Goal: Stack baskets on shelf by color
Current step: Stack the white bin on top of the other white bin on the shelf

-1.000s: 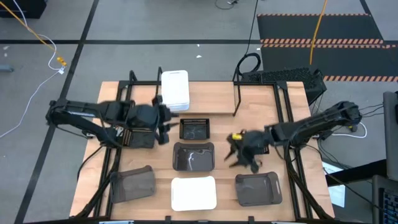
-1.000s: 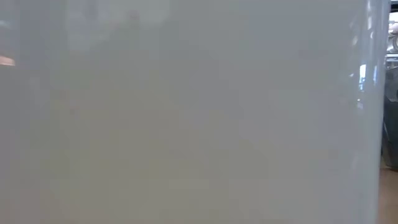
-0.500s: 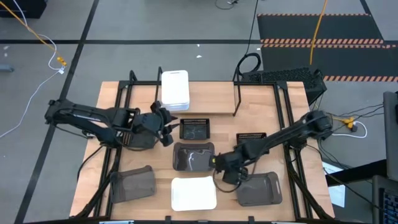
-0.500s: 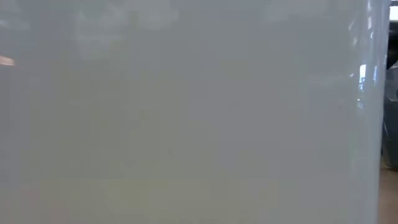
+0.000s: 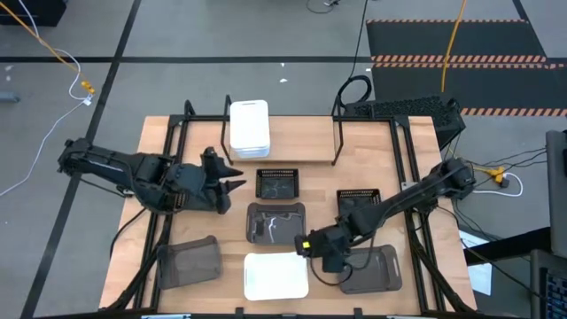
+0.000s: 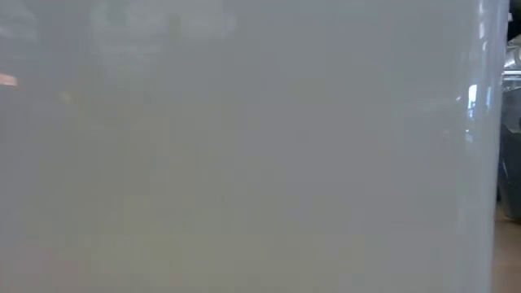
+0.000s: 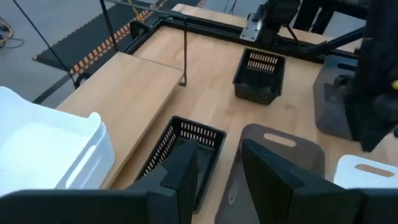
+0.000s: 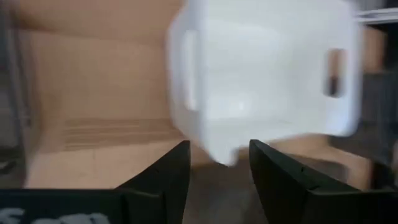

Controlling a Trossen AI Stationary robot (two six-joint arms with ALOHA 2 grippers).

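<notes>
Two white baskets sit stacked [image 5: 249,128] on the left part of the light-wood shelf [image 5: 306,142]. On the table stand a third white basket [image 5: 275,276], three black mesh baskets [image 5: 277,183] [image 5: 359,199] and three grey ones [image 5: 275,221] [image 5: 189,262] [image 5: 372,270]. My left gripper [image 5: 236,180] is open, level, just left of the middle black basket [image 7: 183,152]. My right gripper [image 5: 303,245] is open beside the far right corner of the white basket [image 8: 261,81], whose corner shows between its fingers.
The black shelf posts [image 5: 337,133] rise at the table's far side, and rails run along its left and right edges. A pale surface close to the lens fills the low view. In the left wrist view the right arm [image 7: 373,81] stands beyond the grey basket [image 7: 280,155].
My right gripper has swung from the table's right side toward the left and near edge, up to the white basket. The right-hand black basket now shows uncovered behind it. My left gripper has drawn back a little toward the table's left, away from the middle black basket.
</notes>
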